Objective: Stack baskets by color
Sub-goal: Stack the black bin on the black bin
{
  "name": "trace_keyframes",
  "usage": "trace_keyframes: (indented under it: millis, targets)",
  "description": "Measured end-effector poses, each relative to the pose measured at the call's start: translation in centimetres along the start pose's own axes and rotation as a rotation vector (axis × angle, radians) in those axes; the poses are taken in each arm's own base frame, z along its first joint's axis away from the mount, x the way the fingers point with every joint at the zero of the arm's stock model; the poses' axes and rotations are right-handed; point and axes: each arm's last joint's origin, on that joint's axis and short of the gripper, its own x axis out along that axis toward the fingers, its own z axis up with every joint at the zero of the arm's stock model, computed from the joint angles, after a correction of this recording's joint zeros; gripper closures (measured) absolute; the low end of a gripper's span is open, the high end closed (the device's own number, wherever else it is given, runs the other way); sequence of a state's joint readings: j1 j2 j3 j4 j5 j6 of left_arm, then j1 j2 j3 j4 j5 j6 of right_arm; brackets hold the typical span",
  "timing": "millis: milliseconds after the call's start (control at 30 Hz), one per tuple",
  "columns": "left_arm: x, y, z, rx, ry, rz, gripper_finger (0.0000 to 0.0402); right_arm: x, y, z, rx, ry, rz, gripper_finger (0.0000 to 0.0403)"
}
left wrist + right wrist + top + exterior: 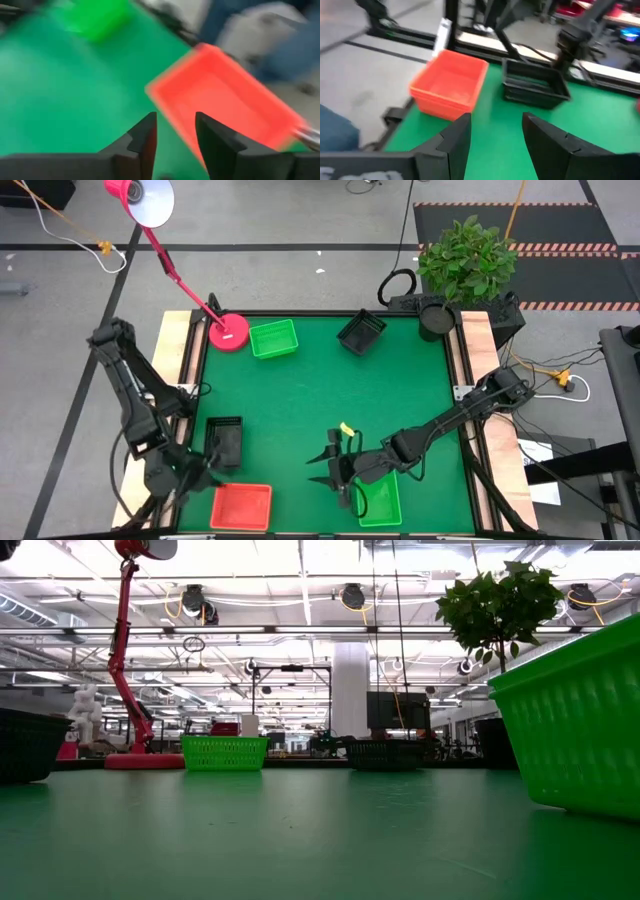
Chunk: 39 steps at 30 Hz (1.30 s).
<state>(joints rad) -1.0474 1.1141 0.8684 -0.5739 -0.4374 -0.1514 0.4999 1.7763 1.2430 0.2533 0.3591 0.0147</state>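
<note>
A red-orange basket (240, 506) (225, 95) (451, 85) stands by the table's near edge at the left. Behind it sits a black basket (224, 440) (535, 86). One green basket (273, 338) (224, 752) and a second black basket (362, 332) (385, 753) stand at the far side. Another green basket (380, 498) (580, 730) is at the near right. My left gripper (208, 473) (175, 135) hovers open just left of the red basket, beside the near black one. My right gripper (322, 468) (495, 132) hangs open above the mat left of the near green basket, pointing toward the red and black baskets.
A round pink lamp base (228, 332) stands at the far left next to the far green basket, its arm leaning off past the table. A potted plant (465, 260) stands beyond the far right corner. Open green mat (300, 400) lies in the middle.
</note>
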Motion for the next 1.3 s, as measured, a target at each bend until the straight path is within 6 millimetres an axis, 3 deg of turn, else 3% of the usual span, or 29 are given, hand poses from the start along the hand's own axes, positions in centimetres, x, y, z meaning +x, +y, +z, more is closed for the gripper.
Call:
trace_keyframes:
  millis: [233, 400, 633, 767, 900, 1067, 1200, 1300]
  targets:
    - [-0.5, 1.3, 0.2, -0.171, -0.092, 0.353, 0.0324, 0.4, -2.0, 0.0, 0.013, 0.000, -0.230, 0.0232]
    - [-0.3, 2.2, 0.2, -0.279, -0.110, 0.429, 0.0359, 1.1, -4.5, 0.0, -0.034, 0.013, -0.255, 0.0232]
    - [0.1, 3.3, 0.2, -0.302, -0.094, 0.471, 0.0396, 2.3, -10.5, -0.4, -0.013, 0.033, -0.211, 0.0232]
    - [0.3, 4.1, 0.2, -0.314, -0.080, 0.494, 0.0392, 2.1, -14.1, -1.1, 0.004, 0.106, -0.284, 0.0232]
    - [0.6, 4.9, 0.2, -0.323, -0.065, 0.522, 0.0374, 0.1, -17.2, -1.9, -0.037, 0.295, -0.332, 0.0232]
    - [0.8, 5.7, 0.1, -0.354, -0.050, 0.526, 0.0366, -4.5, -20.3, -1.8, -0.053, 0.513, -0.371, 0.0232]
    - [0.9, 6.2, 0.1, -0.367, -0.044, 0.541, 0.0366, -8.1, -23.0, -1.7, -0.021, 0.614, -0.420, 0.0232]
    - [1.0, 6.6, 0.0, -0.360, -0.034, 0.556, 0.0365, -9.5, -25.1, -2.0, 0.058, 0.620, -0.445, 0.0232]
